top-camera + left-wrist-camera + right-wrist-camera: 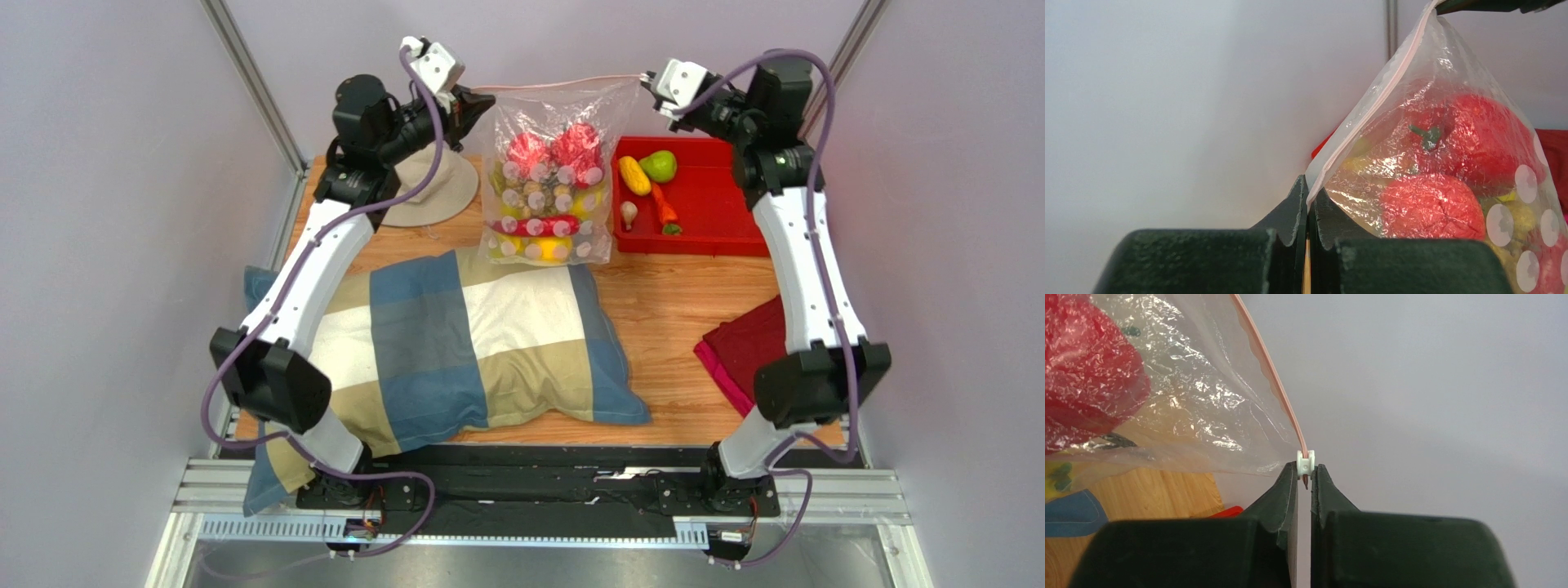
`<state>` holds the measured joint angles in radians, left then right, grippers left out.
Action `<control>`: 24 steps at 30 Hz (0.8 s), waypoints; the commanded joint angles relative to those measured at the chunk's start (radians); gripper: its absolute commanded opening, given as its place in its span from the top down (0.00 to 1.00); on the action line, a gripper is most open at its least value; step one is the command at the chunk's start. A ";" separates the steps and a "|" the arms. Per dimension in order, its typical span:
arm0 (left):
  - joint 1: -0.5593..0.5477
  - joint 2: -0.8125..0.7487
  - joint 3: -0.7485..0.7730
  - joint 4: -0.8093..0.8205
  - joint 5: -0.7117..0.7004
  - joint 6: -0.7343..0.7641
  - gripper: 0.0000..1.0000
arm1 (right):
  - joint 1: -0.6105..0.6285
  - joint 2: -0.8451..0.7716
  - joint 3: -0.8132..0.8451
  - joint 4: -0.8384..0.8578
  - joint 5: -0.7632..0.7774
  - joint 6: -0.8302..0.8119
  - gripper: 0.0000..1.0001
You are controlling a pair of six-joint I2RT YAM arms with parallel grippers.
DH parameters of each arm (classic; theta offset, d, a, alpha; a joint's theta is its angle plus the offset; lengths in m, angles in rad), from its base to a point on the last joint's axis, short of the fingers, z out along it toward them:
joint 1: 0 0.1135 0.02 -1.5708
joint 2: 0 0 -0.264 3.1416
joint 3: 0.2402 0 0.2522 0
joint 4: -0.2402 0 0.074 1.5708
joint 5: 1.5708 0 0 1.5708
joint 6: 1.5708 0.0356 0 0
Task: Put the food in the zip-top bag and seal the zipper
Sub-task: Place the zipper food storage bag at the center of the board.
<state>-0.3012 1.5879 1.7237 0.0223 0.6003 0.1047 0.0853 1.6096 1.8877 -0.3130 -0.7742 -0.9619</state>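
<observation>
The zip-top bag (547, 184) hung just left of the red tray (718, 233), over the bench (662, 306). The left gripper (481, 101) was clamped on its corner farther from the tray. The right gripper (646, 83) pinched the white slider (1306, 460) of the zipper (558, 83) at the nearer corner. Red and yellow food (552, 153) filled the bag. A long yellow piece, a green piece (660, 164) and a carrot (664, 206) lay on the tray.

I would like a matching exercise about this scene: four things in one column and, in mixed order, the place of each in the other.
1. bag
2. tray
3. pillow
4. red cloth

A. right edge of the table, near side
B. far side, right
C. held up between the left end effector and the right end effector
D. near side, left of centre

Pairs: 1-C, 2-B, 3-D, 4-A
</observation>
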 commanded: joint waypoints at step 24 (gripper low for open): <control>0.096 0.440 0.172 0.107 -0.137 -0.080 1.00 | 0.028 0.469 0.211 0.173 0.153 0.215 1.00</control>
<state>-0.2333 2.0285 1.8503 0.1192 0.4797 0.0345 0.1162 2.0514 2.0541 -0.1799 -0.6579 -0.7574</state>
